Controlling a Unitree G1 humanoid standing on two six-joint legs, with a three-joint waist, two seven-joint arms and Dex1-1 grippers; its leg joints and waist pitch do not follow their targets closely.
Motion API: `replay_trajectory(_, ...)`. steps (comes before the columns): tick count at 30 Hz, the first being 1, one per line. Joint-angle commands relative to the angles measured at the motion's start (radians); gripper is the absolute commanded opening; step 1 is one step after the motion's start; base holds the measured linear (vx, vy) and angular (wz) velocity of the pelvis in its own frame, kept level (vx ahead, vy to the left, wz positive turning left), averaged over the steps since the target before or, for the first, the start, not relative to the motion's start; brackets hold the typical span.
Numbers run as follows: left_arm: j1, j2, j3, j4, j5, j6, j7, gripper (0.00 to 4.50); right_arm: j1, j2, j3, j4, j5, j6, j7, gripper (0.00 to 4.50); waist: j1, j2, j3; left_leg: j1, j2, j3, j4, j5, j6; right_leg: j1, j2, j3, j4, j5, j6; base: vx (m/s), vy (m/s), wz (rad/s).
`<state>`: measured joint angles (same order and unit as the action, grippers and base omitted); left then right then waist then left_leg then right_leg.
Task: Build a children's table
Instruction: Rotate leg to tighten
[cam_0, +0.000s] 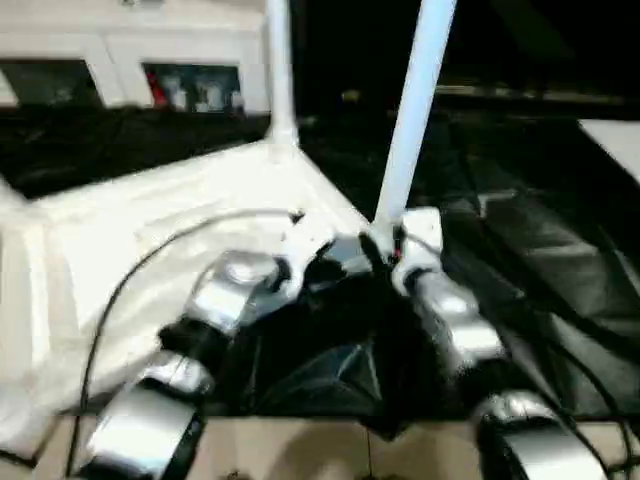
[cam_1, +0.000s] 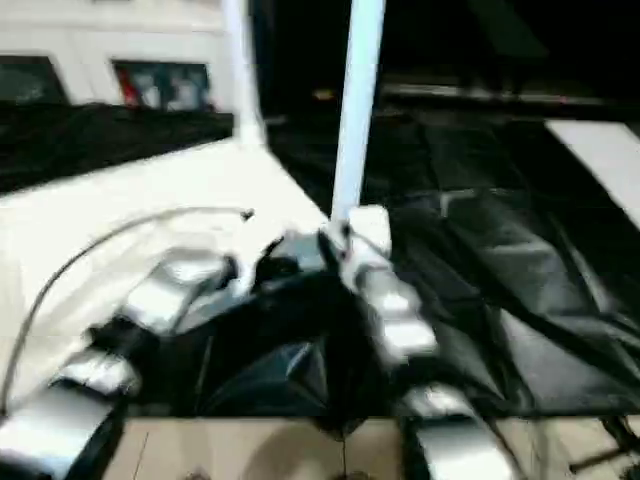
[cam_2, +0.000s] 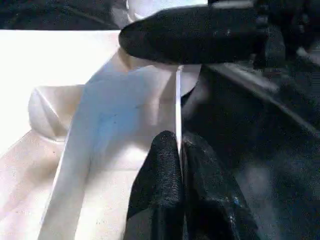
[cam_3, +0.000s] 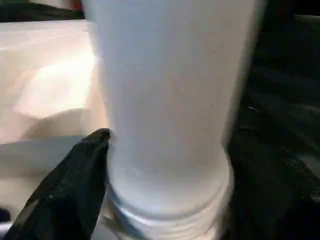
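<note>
From the head view I see the white table top lying underside up on black sheeting, one leg standing at its far corner, a white cabinet behind. A second leg rises at the near corner.

My left wrist shows the left end effector pinching the top's thin rim.

My right wrist shows the right end effector clamped around that leg's base.

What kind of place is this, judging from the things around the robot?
Probably an indoor room, perhaps a home or a test room. A white glass-door cabinet stands at the back, black sheeting covers a work table, and the white table top lies on it.
</note>
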<state>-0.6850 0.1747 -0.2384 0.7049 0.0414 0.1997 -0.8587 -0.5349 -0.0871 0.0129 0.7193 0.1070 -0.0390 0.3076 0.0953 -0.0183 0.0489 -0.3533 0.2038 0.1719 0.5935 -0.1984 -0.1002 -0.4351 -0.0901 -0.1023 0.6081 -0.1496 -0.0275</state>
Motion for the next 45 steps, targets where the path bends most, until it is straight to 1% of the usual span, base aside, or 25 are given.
replay_trajectory(1, 0.026, 0.009, 0.005, -0.062, -0.056, -0.050, -0.068, 0.00, 0.033, -0.061, 0.004, -0.107, 0.037, 0.054, 0.107, 4.23, 0.001, -0.012, -0.063, -0.005, 0.019, 0.002, -0.069, -0.180, 0.087, 0.074, -0.052, 0.050, -0.087, -0.354, -0.110, 0.000, 0.000, 0.00)
replay_trajectory(2, 0.035, 0.020, 0.004, -0.076, -0.060, -0.048, -0.080, 0.00, 0.054, -0.089, 0.013, -0.145, 0.051, 0.076, 0.154, 4.28, 0.000, -0.012, -0.063, -0.008, 0.016, 0.002, -0.070, -0.179, 0.087, 0.076, -0.050, 0.049, -0.087, -0.358, -0.109, 0.000, 0.000, 0.00)
replay_trajectory(3, 0.038, 0.024, 0.004, -0.081, -0.061, -0.048, -0.085, 0.00, 0.062, -0.098, 0.017, -0.158, 0.055, 0.083, 0.170, 4.36, 0.002, -0.012, -0.063, -0.004, 0.018, 0.003, -0.069, -0.192, 0.084, 0.072, -0.051, 0.050, -0.092, -0.384, -0.103, 0.000, 0.000, 0.00)
replay_trajectory(4, 0.051, 0.043, 0.000, -0.103, -0.062, -0.046, -0.103, 0.00, 0.087, -0.137, 0.028, -0.201, 0.070, 0.112, 0.241, 4.44, 0.004, -0.013, -0.063, -0.006, 0.016, 0.000, -0.070, -0.196, 0.081, 0.075, -0.051, 0.047, -0.090, -0.393, -0.098, 0.000, 0.000, 0.00)
replay_trajectory(5, 0.079, 0.081, -0.006, -0.159, -0.072, -0.040, -0.152, 0.00, 0.121, -0.204, 0.051, -0.264, 0.079, 0.136, 0.351, 4.44, 0.003, -0.017, -0.062, -0.008, 0.014, 0.003, -0.068, -0.198, 0.081, 0.073, -0.052, 0.047, -0.094, -0.417, -0.089, 0.000, 0.000, 0.00)
replay_trajectory(6, 0.091, 0.094, -0.005, -0.185, -0.076, -0.032, -0.171, 0.00, 0.133, -0.225, 0.062, -0.292, 0.090, 0.155, 0.398, 4.44, 0.011, -0.015, -0.064, -0.009, 0.017, 0.001, -0.068, -0.189, 0.082, 0.077, -0.056, 0.049, -0.094, -0.421, -0.081, 0.000, 0.000, 0.00)
replay_trajectory(8, 0.097, 0.101, -0.004, -0.200, -0.079, -0.026, -0.181, 0.00, 0.140, -0.237, 0.069, -0.310, 0.098, 0.168, 0.425, 4.44, 0.007, -0.015, -0.062, -0.011, 0.017, 0.001, -0.069, -0.189, 0.088, 0.075, -0.053, 0.049, -0.093, -0.419, -0.082, 0.000, 0.000, 0.00)
replay_trajectory(9, 0.104, 0.112, -0.005, -0.220, -0.087, -0.021, -0.205, 0.00, 0.143, -0.252, 0.082, -0.322, 0.103, 0.169, 0.465, 4.44, 0.005, -0.013, -0.062, -0.011, 0.014, 0.002, -0.068, -0.195, 0.080, 0.071, -0.053, 0.046, -0.099, -0.450, -0.075, 0.000, 0.000, 0.00)
replay_trajectory(11, 0.115, 0.131, -0.009, -0.253, -0.100, -0.014, -0.250, 0.00, 0.146, -0.281, 0.110, -0.354, 0.122, 0.195, 0.559, 4.44, 0.005, -0.015, -0.061, -0.011, 0.014, 0.001, -0.068, -0.190, 0.076, 0.071, -0.052, 0.046, -0.101, -0.463, -0.071, 0.000, 0.000, 0.00)
replay_trajectory(12, 0.120, 0.139, -0.010, -0.273, -0.112, -0.004, -0.279, 0.00, 0.140, -0.286, 0.119, -0.362, 0.133, 0.211, 0.593, 4.44, 0.006, -0.013, -0.060, -0.010, 0.014, 0.001, -0.068, -0.196, 0.075, 0.070, -0.051, 0.045, -0.100, -0.467, -0.071, 0.000, 0.000, 0.00)
replay_trajectory(13, 0.122, 0.142, -0.012, -0.282, -0.118, -0.002, -0.294, 0.00, 0.133, -0.281, 0.119, -0.355, 0.134, 0.207, 0.597, 4.44, 0.006, -0.011, -0.061, -0.008, 0.017, 0.000, -0.068, -0.195, 0.076, 0.067, -0.053, 0.047, -0.100, -0.469, -0.073, 0.000, 0.000, 0.00)
replay_trajectory(15, 0.125, 0.143, -0.013, -0.295, -0.127, 0.008, -0.311, 0.00, 0.122, -0.274, 0.122, -0.345, 0.135, 0.206, 0.602, 4.44, 0.005, -0.013, -0.061, -0.007, 0.017, 0.000, -0.069, -0.193, 0.071, 0.066, -0.052, 0.045, -0.100, -0.462, -0.079, 0.000, 0.000, 0.00)
replay_trajectory(16, 0.127, 0.143, -0.015, -0.302, -0.132, 0.011, -0.319, 0.00, 0.119, -0.276, 0.137, -0.339, 0.127, 0.202, 0.619, 4.44, 0.005, -0.014, -0.061, -0.007, 0.017, 0.000, -0.069, -0.193, 0.070, 0.066, -0.052, 0.045, -0.100, -0.459, -0.081, 0.000, 0.000, 0.00)
replay_trajectory(17, 0.130, 0.146, -0.017, -0.312, -0.137, 0.016, -0.322, 0.00, 0.120, -0.282, 0.147, -0.344, 0.125, 0.208, 0.632, 4.44, 0.007, -0.011, -0.062, -0.004, 0.019, 0.000, -0.069, -0.191, 0.069, 0.065, -0.052, 0.046, -0.098, -0.446, -0.090, 0.000, 0.000, 0.00)
replay_trajectory(21, 0.139, 0.155, -0.026, -0.332, -0.144, 0.029, -0.331, 0.00, 0.111, -0.281, 0.173, -0.313, 0.087, 0.199, 0.644, 4.44, 0.014, -0.012, -0.065, -0.008, 0.021, 0.001, -0.069, -0.161, 0.065, 0.070, -0.053, 0.049, -0.086, -0.365, -0.117, 0.000, 0.000, 0.00)
replay_trajectory(22, 0.138, 0.154, -0.026, -0.330, -0.142, 0.029, -0.328, 0.00, 0.106, -0.282, 0.179, -0.302, 0.075, 0.194, 0.647, 4.18, 0.015, -0.011, -0.065, -0.008, 0.021, 0.001, -0.068, -0.158, 0.064, 0.069, -0.052, 0.049, -0.085, -0.357, -0.121, 0.000, 0.000, 0.00)
replay_trajectory(24, 0.139, 0.152, -0.025, -0.330, -0.138, 0.031, -0.327, 0.00, 0.101, -0.286, 0.189, -0.295, 0.066, 0.187, 0.659, 4.10, 0.014, -0.018, -0.066, -0.010, 0.020, 0.002, -0.067, -0.149, 0.064, 0.072, -0.052, 0.049, -0.082, -0.339, -0.125, 0.000, 0.000, 0.00)
replay_trajectory(26, 0.139, 0.150, -0.022, -0.328, -0.133, 0.032, -0.324, 0.00, 0.097, -0.283, 0.184, -0.292, 0.071, 0.184, 0.661, 4.05, 0.016, -0.016, -0.064, -0.009, 0.020, 0.003, -0.067, -0.152, 0.067, 0.072, -0.054, 0.050, -0.084, -0.356, -0.121, 0.000, 0.000, 0.00)
replay_trajectory(27, 0.140, 0.150, -0.020, -0.328, -0.132, 0.033, -0.324, 0.00, 0.095, -0.279, 0.177, -0.289, 0.078, 0.182, 0.657, 3.84, 0.016, -0.018, -0.064, -0.008, 0.019, 0.003, -0.066, -0.154, 0.068, 0.072, -0.055, 0.050, -0.086, -0.362, -0.118, 0.000, 0.000, 0.00)
replay_trajectory(29, 0.143, 0.154, -0.021, -0.334, -0.134, 0.042, -0.319, 0.00, 0.090, -0.275, 0.168, -0.278, 0.086, 0.182, 0.659, 3.74, 0.016, -0.017, -0.064, -0.008, 0.019, 0.002, -0.067, -0.155, 0.067, 0.072, -0.055, 0.049, -0.086, -0.379, -0.110, 0.000, 0.000, 0.00)
replay_trajectory(34, 0.147, 0.159, -0.023, -0.337, -0.134, 0.045, -0.318, 0.00, 0.093, -0.276, 0.169, -0.270, 0.081, 0.177, 0.671, 3.25, 0.017, -0.020, -0.065, -0.010, 0.019, 0.003, -0.066, -0.143, 0.069, 0.073, -0.054, 0.050, -0.084, -0.360, -0.111, 0.000, 0.000, 0.00)
replay_trajectory(35, 0.146, 0.160, -0.023, -0.337, -0.134, 0.045, -0.318, 0.00, 0.093, -0.276, 0.169, -0.270, 0.083, 0.178, 0.673, 3.25, 0.017, -0.017, -0.065, -0.009, 0.019, 0.002, -0.066, -0.140, 0.069, 0.073, -0.054, 0.050, -0.084, -0.356, -0.112, 0.000, 0.000, 0.00)
replay_trajectory(38, 0.144, 0.162, -0.022, -0.335, -0.133, 0.047, -0.319, 0.00, 0.091, -0.278, 0.168, -0.261, 0.083, 0.172, 0.678, 2.89, 0.018, -0.017, -0.065, -0.009, 0.019, 0.003, -0.066, -0.141, 0.069, 0.073, -0.054, 0.049, -0.083, -0.355, -0.115, 0.000, 0.000, 0.00)
replay_trajectory(42, 0.147, 0.167, -0.022, -0.337, -0.134, 0.051, -0.326, 0.00, 0.089, -0.277, 0.166, -0.238, 0.078, 0.159, 0.681, 2.79, 0.018, -0.018, -0.066, -0.009, 0.019, 0.003, -0.065, -0.140, 0.069, 0.074, -0.054, 0.049, -0.082, -0.353, -0.117, 0.000, 0.000, 0.00)
replay_trajectory(45, 0.155, 0.171, -0.028, -0.343, -0.136, 0.062, -0.337, 0.00, 0.096, -0.269, 0.163, -0.223, 0.078, 0.158, 0.671, 2.76, 0.016, -0.010, -0.067, -0.009, 0.018, 0.002, -0.065, -0.139, 0.068, 0.074, -0.053, 0.049, -0.081, -0.338, -0.123, 0.000, 0.000, 0.00)
